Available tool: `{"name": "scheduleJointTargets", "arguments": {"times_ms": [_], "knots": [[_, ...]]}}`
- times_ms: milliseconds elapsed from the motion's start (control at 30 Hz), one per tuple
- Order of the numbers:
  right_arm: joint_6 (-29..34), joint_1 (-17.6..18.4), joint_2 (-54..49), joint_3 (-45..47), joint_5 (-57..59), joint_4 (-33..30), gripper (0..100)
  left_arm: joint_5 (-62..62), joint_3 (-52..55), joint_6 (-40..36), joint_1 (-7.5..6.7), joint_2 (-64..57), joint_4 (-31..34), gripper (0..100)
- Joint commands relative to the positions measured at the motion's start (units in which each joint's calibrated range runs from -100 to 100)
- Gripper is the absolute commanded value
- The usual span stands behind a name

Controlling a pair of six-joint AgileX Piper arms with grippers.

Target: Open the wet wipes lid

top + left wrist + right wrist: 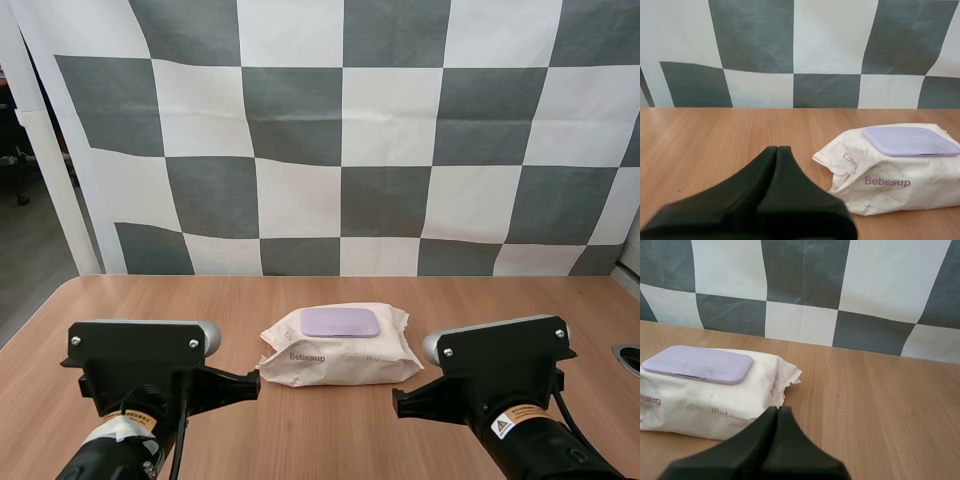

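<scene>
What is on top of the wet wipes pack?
A lilac lid lies shut, flat on the wet wipes pack. Whatever is under the lid is covered and cannot be seen.

A cream pack of wet wipes (340, 352) lies flat mid-table, its lilac lid (341, 321) closed on top.

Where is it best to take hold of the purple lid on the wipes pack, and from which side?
Probably the near long edge of the lid, coming from the robot's side. The lid lies flat and shut on top of the pack, and a small lip shows in that edge. The hinge cannot be seen.
</scene>
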Motion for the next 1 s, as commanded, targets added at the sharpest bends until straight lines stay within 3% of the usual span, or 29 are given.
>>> {"name": "scheduleJointTargets", "arguments": {"times_ms": [0, 300, 500, 600, 800, 967], "knots": [[0.0, 0.0, 0.0, -5.4, 2.0, 0.0, 0, 0.1, -4.7, 0.6, 0.00, 0.0, 1.3, 0], [0.0, 0.0, 0.0, -22.3, 9.5, 0.0, 0, 3.1, -20.4, 0.7, 0.00, 0.0, 11.9, 0], [0.0, 0.0, 0.0, -29.7, 27.0, 1.3, 0, 32.5, -32.1, 0.7, 0.00, 0.0, 10.6, 0], [-0.7, 0.0, 0.0, -31.9, 29.2, 1.5, 0, 36.0, -34.6, 0.7, 0.00, 0.0, 10.2, 0], [-7.7, 0.0, 0.0, -36.1, 33.4, 1.7, 0, 36.4, -35.0, 5.4, 0.00, 0.0, 10.5, 0], [-12.3, 0.0, 0.0, -37.5, 34.2, 1.7, 0, 36.2, -35.0, 9.7, 0.00, 6.4, 7.9, 0]]}}
